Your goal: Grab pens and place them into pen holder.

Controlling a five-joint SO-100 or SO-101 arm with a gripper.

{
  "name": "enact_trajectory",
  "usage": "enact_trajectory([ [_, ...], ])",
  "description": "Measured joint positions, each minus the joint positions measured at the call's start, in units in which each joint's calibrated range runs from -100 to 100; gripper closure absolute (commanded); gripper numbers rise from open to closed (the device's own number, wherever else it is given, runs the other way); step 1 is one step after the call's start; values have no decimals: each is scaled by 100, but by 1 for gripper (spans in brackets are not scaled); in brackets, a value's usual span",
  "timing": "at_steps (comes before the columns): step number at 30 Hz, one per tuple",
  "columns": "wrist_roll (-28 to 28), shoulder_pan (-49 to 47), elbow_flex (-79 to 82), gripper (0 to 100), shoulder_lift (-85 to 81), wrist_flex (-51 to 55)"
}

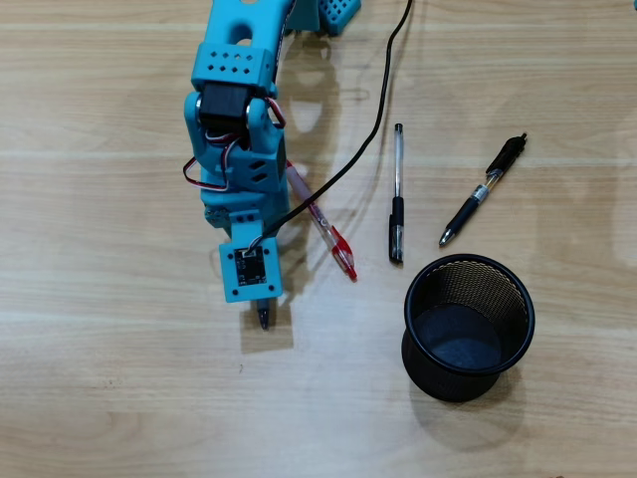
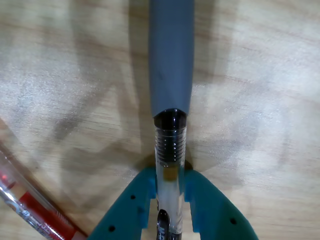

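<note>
Grey pen (image 2: 171, 65) is lying between the teal fingers (image 2: 131, 210) in the wrist view, its long axis running straight out ahead of the gripper (image 2: 170, 200), grey grip end farthest, clear ribbed barrel sitting in the gap. Both fingers are pressing against the barrel sides, so the jaws are reading as closed on this pen. Whether it is resting on the wooden table (image 1: 100, 398) or just clear of it, cannot tell.

Overhead view: only the dark tip of that pen (image 1: 264, 319) is poking out below the wrist camera board; the arm (image 1: 234, 129) is covering the rest.

Pen holder (image 1: 468, 327) is standing upright and empty, off to the right of the gripper in the overhead view, slightly lower, well apart. The held pen is pointing down-frame, roughly crosswise to the line toward the cup, so the carry is probably needing a swing right plus a tip-down.

Others waiting on the table: red pen (image 1: 333, 239) partly under the arm, just beside the gripper; clear pen with black cap (image 1: 397, 194); black pen with clear middle (image 1: 484, 191), nearest the cup.
</note>
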Motion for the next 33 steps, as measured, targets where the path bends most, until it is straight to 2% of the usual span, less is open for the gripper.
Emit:
enact_trajectory([
  [13, 5, 81, -506, 97, -339, 104],
  [22, 5, 262, -515, 97, -2010, 1479],
  [33, 5, -36, 1811, 97, -4792, 1410],
])
